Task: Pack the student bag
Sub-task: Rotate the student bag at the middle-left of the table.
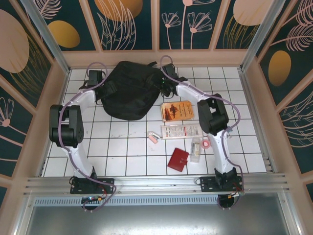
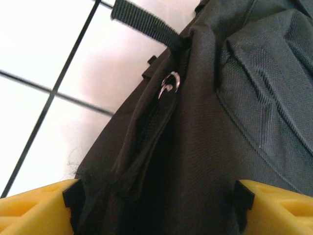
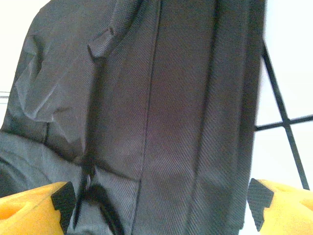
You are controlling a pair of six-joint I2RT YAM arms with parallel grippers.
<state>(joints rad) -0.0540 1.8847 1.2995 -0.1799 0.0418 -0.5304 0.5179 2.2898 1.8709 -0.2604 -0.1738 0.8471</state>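
**Top external view.** We are looking down on the student bag [image 1: 128,93], which is lying flat at the far middle of the white-tiled counter [image 1: 122,156]. The left jaws are meeting its left edge and the right jaws its right edge. A brown booklet [image 1: 177,110] and a red wallet [image 1: 178,159] are lying nearer the arm bases, apart from the bag.

**Left wrist view.** The left jaws are standing wide apart, with a ridge of black woven fabric rising between them. A metal zip pull [image 2: 169,83] is hanging on the seam just beyond, and a webbing strap [image 2: 144,22] is trailing onto the tiles. We cannot tell whether the fabric is already being pressed.

**Right wrist view.** The right jaws are likewise standing wide apart, straddling a seamed panel at the bag's edge, with bare tile showing to one side.

**Handling.** We are judging the bag to be soft, limp and light, so it is likely to sag and fold rather than lift as one piece. The woven cloth should not slip much. The fold beside the zip, the pull and the strap are offering the firmest hold.
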